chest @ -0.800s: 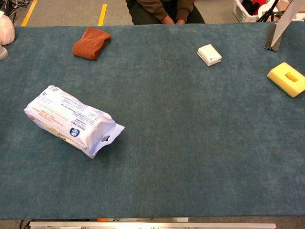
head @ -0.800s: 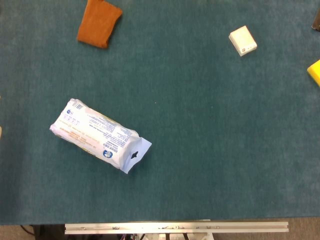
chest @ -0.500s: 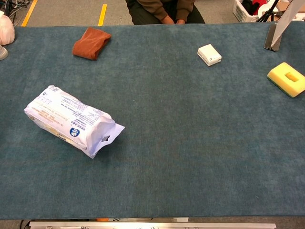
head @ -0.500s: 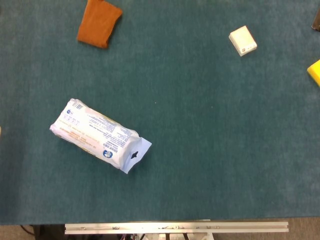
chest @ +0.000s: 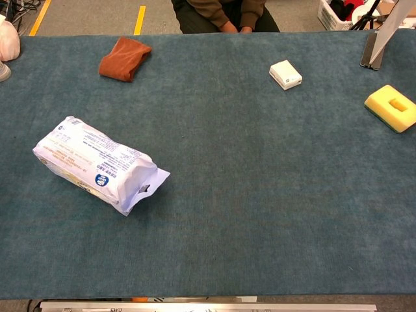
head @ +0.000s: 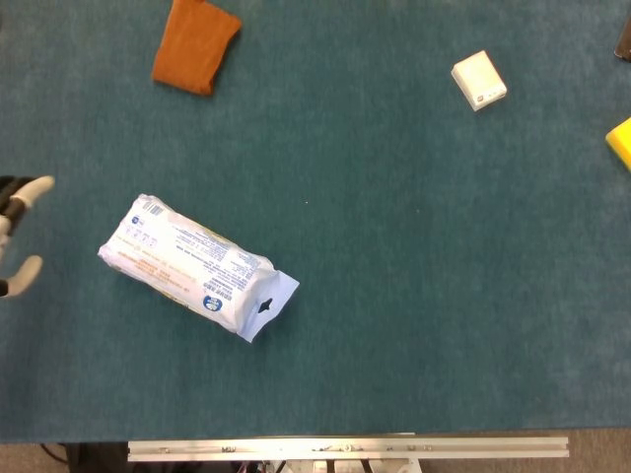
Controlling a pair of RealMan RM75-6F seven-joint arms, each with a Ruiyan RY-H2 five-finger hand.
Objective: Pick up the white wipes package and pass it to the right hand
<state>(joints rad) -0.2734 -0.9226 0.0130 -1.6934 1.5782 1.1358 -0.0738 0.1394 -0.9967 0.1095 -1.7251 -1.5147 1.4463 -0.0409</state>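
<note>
White wipes package (head: pixel 194 266) lies flat on the blue-green table (head: pixel 414 296), left of centre and toward the near edge. Its long axis runs on a diagonal: barcoded end up and to the left, flat sealed tab with the hanging hole down and to the right. Nothing touches it.

Left hand (head: pixel 18 236) shows only at the left border of the head view, just beside the package's upper-left end but clear of it. Two pale fingertips (head: pixel 37 187) are visible, spread apart, with nothing between them, so the hand reads as wide and empty. The rest of the hand and arm is cut off by the frame; wrist angle cannot be told. The chest view does not show it at all.

Right hand appears in neither view.

Judgement: left hand is the nearer one; the package lies to its right, so the reach goes inward across the short side.

Elsewhere, well apart: orange cloth (head: pixel 195 45) at far left, small white box (head: pixel 478 80) at far right, yellow sponge (chest: pixel 390 108) at right edge.
</note>
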